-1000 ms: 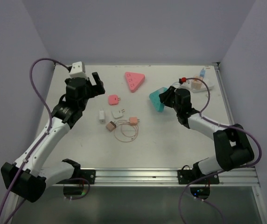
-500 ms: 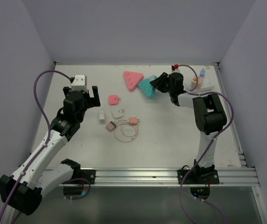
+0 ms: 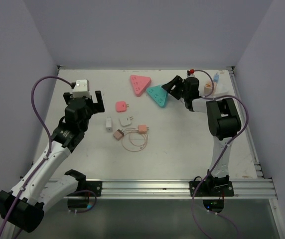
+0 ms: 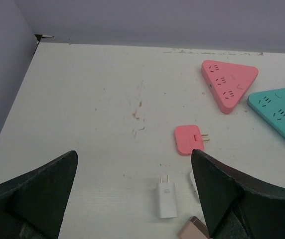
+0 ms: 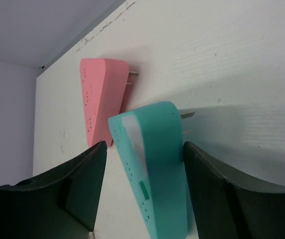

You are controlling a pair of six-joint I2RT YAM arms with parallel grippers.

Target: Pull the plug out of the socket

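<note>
A teal triangular socket (image 3: 157, 94) lies beside a pink triangular socket (image 3: 140, 83) at the back middle of the table. My right gripper (image 3: 175, 87) is open and straddles the teal socket (image 5: 152, 169). A gap shows at its left finger and its right finger is against the socket's side. Bare prongs show at the teal socket's far end. My left gripper (image 3: 87, 99) is open and empty, hovering above the table left of the loose plugs. A white power strip (image 3: 218, 92) at the back right carries a blue plug (image 3: 215, 77) and a tan plug (image 3: 210, 88).
Loose on the table: a small pink plug (image 3: 121, 106), two white plugs (image 3: 108, 123) (image 3: 126, 120), two tan plugs (image 3: 118, 133) (image 3: 142, 128) and a thin cable loop (image 3: 135, 142). The left wrist view shows the pink plug (image 4: 188, 139) and a white plug (image 4: 166, 193).
My right gripper carried the teal socket back and left, to beside the pink socket, and its jaws now stand open. My left gripper drew back a little toward me.
</note>
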